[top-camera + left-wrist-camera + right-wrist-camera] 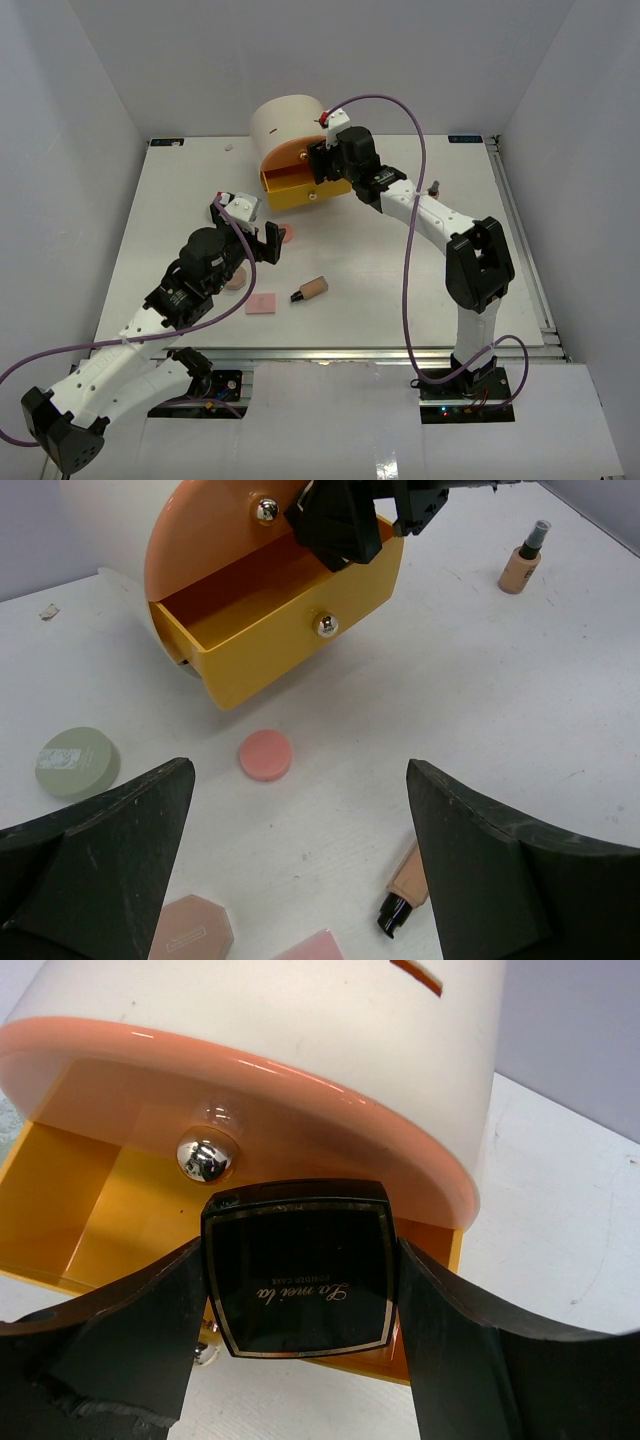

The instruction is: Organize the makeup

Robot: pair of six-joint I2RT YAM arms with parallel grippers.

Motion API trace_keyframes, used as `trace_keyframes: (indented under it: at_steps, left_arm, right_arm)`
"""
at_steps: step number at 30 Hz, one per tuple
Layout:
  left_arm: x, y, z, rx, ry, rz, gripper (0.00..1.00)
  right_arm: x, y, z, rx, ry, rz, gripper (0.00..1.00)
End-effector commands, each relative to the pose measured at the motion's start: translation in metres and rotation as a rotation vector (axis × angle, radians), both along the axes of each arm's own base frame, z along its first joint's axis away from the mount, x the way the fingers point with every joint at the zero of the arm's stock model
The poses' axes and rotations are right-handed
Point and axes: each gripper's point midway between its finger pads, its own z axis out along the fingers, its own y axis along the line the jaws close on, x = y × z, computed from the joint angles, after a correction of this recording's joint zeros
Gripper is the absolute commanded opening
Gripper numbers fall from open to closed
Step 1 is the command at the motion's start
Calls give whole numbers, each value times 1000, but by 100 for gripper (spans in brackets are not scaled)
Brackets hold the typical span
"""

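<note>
Black square compact (298,1268): clamped flat between the two fingers of the right end effector (300,1300), lid facing up (gold script on it, too small to read).
Right end effector state: closed on the black square compact, one finger against each of its opposite edges.
Compact location: above the open yellow drawer (262,660), near the drawer's front wall and in front of the orange panel (200,530).
Drawer unit: cream cylinder (285,120) at the far side of the worktop (400,270); yellow drawer pulled out, its inside bare where visible.
Left end effector (298,772): fingers spread wide, gripping nothing, poised above the worktop.
Pink round compact (266,755): flat on the worktop, in front of the yellow drawer, just beyond the left fingertips.
Green round compact (77,763): on the worktop, left of the pink one.
Octagonal compact (190,932): beside the left finger, partly hidden.
Pink rectangular compact (261,303): near the front edge.
Tan bottle (312,290): lying on its side, black cap toward the rectangular compact.
Second tan bottle (523,565): upright, well apart, on the right.
</note>
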Motion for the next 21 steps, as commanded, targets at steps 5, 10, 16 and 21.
trace_keyframes:
  at_steps: [5,10,16,21]
  left_arm:
    - [1,4,7,-14,-28,14,98]
    - [1,3,5,-11,-24,12,98]
    - [1,3,5,-10,-22,14,98]
    - [3,4,2,-5,-17,18,98]
  right_arm:
    - [-4,-5,37,89,-77,-13,60]
    - [-8,-7,38,94,-75,-4,90]
    - [-10,-9,45,109,-79,4,90]
    - [-12,-11,49,118,-79,14,90]
